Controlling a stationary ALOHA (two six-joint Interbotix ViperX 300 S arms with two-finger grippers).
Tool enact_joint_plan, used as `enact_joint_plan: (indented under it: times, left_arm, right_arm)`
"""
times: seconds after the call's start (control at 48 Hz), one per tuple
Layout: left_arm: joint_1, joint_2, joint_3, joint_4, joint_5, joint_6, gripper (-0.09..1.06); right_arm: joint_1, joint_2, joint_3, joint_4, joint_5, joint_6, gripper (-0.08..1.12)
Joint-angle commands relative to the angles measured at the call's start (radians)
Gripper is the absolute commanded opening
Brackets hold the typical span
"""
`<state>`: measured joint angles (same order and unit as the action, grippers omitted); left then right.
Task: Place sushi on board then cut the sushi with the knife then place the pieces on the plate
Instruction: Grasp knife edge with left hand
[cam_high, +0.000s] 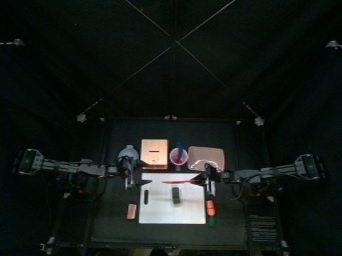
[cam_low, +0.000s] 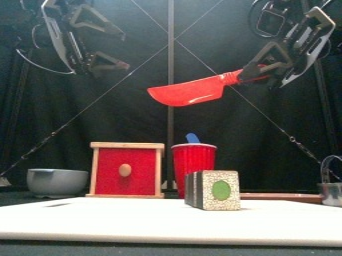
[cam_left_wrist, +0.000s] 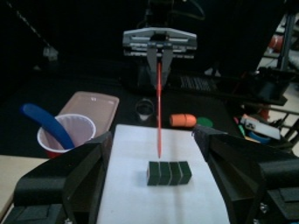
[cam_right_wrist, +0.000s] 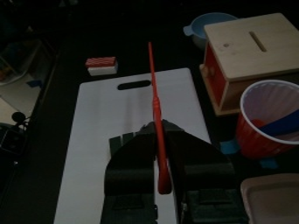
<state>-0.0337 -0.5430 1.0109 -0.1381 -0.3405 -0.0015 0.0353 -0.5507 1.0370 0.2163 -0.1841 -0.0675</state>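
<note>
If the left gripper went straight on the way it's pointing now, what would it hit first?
Probably the red knife in the right gripper: it lies ahead of the left gripper's open jaws, though depth is unclear.

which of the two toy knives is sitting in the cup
The blue knife: its tip pokes out of the red cup. The red knife is clamped in the right gripper, held in the air above the board.

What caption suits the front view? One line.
Right gripper holds the red knife high above the sushi roll on the white board, red cup and wooden box behind.
</note>
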Motion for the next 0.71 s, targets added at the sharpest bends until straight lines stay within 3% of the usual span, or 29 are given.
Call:
enact_joint_plan:
  times: [0.021, 0.271, 0.5, 0.708]
  left_arm:
    - [-0.005, 0.031, -0.063, -0.002, 0.067, 0.002, 1.04]
    - [-0.003, 0.135, -0.130, -0.005, 0.202, 0.000, 1.03]
    - [-0.003, 0.281, -0.187, -0.023, 0.247, -0.002, 1.03]
    - [-0.006, 0.367, -0.239, -0.029, 0.259, -0.002, 1.03]
  right_arm:
    - [0.002, 0.006, -0.023, 0.002, -0.011, 0.000, 0.33]
    - [0.000, 0.038, -0.035, 0.009, -0.015, 0.000, 0.33]
    - [0.000, 0.064, -0.043, 0.009, -0.015, 0.000, 0.33]
    - [0.002, 0.080, -0.044, 0.017, -0.015, 0.000, 0.33]
